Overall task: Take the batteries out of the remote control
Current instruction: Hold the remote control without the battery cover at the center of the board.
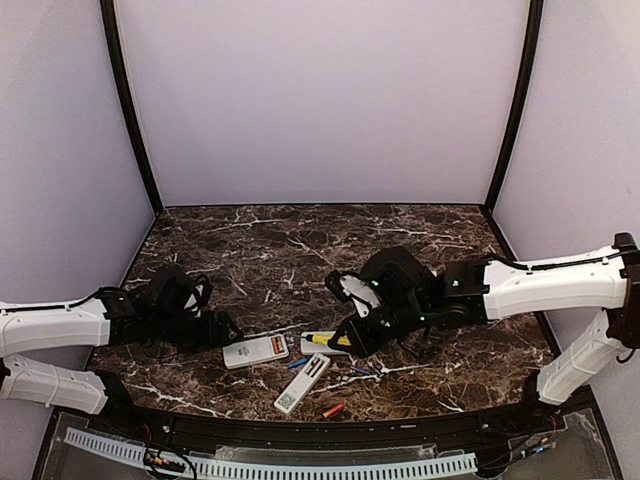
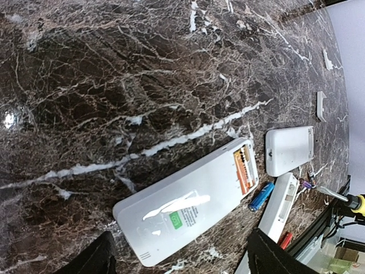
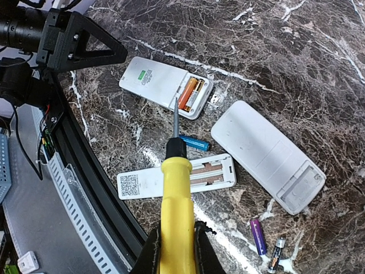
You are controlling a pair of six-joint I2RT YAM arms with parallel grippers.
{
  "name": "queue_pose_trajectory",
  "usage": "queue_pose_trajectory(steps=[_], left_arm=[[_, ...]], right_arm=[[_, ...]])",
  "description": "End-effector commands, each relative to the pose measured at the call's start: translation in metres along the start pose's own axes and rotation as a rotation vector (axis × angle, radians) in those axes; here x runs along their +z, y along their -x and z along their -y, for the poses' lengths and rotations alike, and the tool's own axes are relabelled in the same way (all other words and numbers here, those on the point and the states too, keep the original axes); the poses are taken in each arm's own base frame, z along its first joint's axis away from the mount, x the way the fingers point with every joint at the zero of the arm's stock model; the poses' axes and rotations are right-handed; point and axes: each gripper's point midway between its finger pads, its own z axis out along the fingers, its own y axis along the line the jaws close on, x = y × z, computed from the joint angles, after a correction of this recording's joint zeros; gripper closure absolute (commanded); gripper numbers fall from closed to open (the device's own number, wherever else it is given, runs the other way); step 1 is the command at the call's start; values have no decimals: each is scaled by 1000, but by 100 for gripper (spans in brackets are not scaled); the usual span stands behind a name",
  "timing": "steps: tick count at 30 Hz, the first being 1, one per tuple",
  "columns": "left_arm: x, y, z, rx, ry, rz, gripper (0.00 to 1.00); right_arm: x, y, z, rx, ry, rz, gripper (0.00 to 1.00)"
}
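**Worktop inspection: overhead view**

Right claw (image 1: 347,340) is gripping a yellow-handled screwdriver (image 1: 330,340) over a white remote (image 1: 308,348). Left claw (image 1: 222,332) is sitting just beside a second remote (image 1: 255,351). A blue battery (image 1: 297,363) and a red battery (image 1: 333,410) are lying loose on the marble worktop (image 1: 250,260).

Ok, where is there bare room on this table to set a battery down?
The far half of the table is bare, as is the near edge left of the left gripper and right of the right gripper. Between them it is crowded: remotes, loose batteries, and the screwdriver the right gripper holds.
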Motion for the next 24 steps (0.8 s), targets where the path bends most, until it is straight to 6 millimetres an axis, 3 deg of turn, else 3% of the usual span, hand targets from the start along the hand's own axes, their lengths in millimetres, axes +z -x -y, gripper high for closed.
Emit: queue_pose_trajectory(steps=[1,7,11,24], left_arm=[[2,-15,-20,-47,46,-38,24],[11,-24,-24,-88,32,-60,26],[15,-27,-26,-89,36,-76,39],[20,-29,-30,-95,36,-71,46]], right_arm=[[5,11,-16,-38,34,15,100],[12,3,-18,-22,29,-20,100],[12,-3,-14,20,9,-32,100],[34,-8,-22,103,32,-49,100]])
